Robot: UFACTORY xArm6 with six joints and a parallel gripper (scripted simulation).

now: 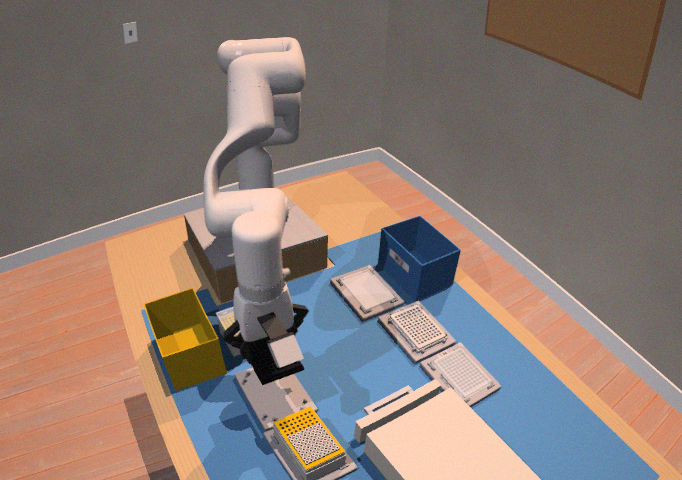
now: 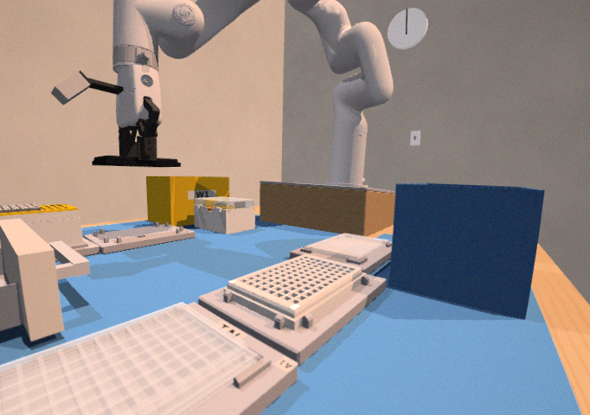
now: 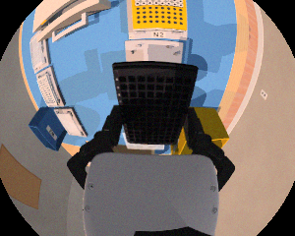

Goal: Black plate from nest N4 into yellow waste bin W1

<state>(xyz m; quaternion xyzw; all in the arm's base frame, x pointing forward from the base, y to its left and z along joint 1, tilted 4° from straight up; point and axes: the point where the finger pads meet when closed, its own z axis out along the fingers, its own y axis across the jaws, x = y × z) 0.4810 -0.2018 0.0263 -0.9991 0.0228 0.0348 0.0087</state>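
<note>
My gripper [image 2: 137,146] is shut on the black plate [image 2: 135,160] and holds it level, well above the bench. The plate also shows in the top view [image 1: 270,362] and in the wrist view [image 3: 154,101] as a dark grid between my fingers. Below it lies the bare grey work nest [image 1: 275,395], seen too in the exterior view [image 2: 138,235]. The yellow waste bin W1 [image 1: 185,337] stands upright on the bench just left of my gripper; its label shows in the exterior view [image 2: 185,198]. The bin looks empty inside.
A small tip box [image 2: 223,213] stands beside W1. A yellow-topped rack [image 1: 309,440] sits in front of the nest. The cooler [image 1: 444,438] with its drawer part out is at front right. Three nests with pale plates [image 1: 416,326] and a blue bin [image 1: 418,257] lie to the right.
</note>
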